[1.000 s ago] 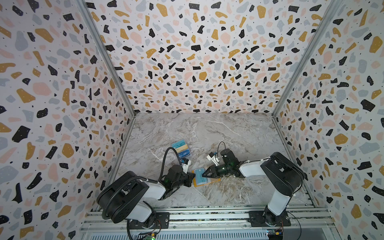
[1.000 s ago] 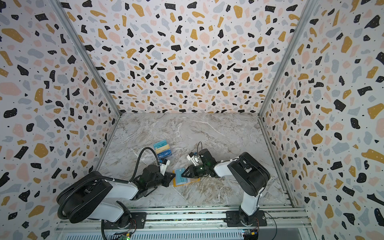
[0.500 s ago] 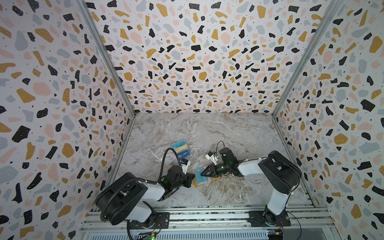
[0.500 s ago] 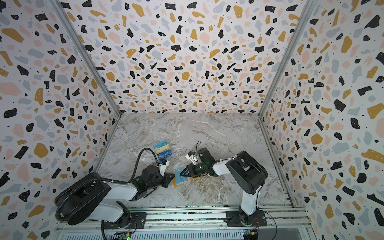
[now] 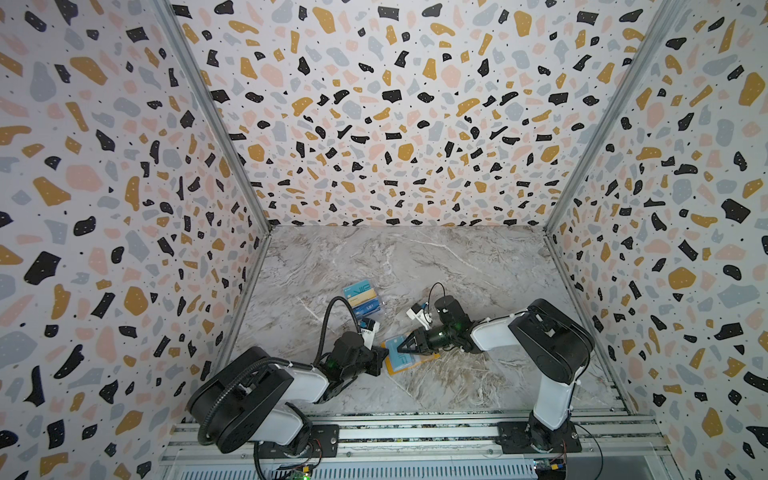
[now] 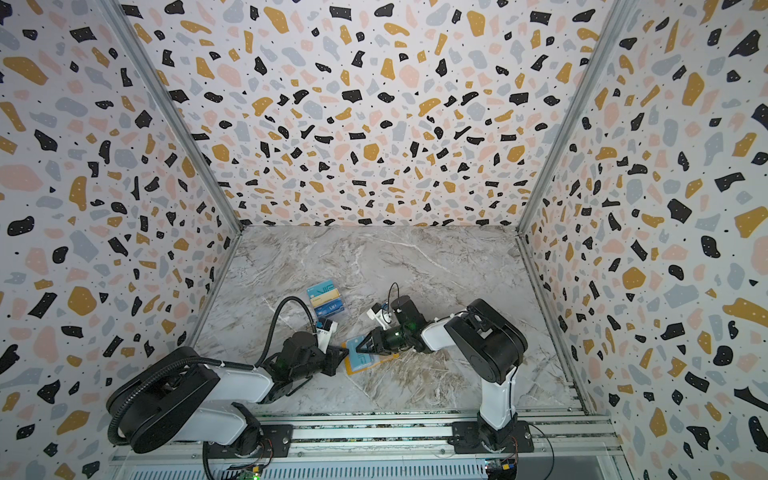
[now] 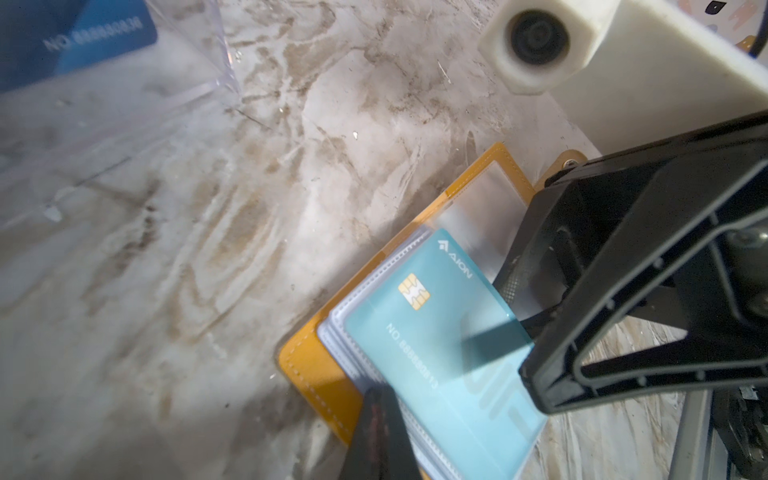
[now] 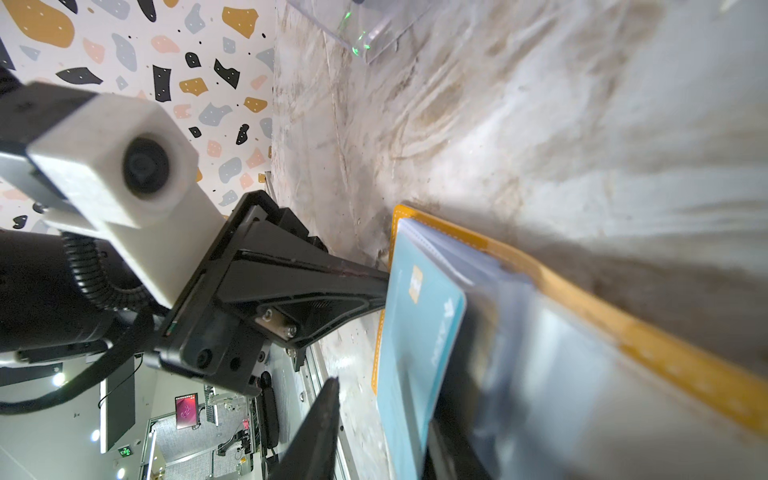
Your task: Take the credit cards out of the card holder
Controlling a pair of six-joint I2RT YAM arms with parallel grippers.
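While L gripper [image 8: 380,286], clenched, pins the card holder [image 7: 307,374] edge, likely vs sliding, R gripper [image 5: 402,345], jaws part-open, straddles the teal card [image 7: 415,340], prob. to pull it.

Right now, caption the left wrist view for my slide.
Right gripper astride a teal card in the open orange card holder.

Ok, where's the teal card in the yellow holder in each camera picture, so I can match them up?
In a top view: the teal card sits low, at centre.
In a top view: it sits low, just left of centre.
Left wrist view: it lies face up, with its gold chip and AJON logo showing.
Right wrist view: it is seen at a slant, chip showing.
Shared landmark: the mustard card holder beneath it, in all four.
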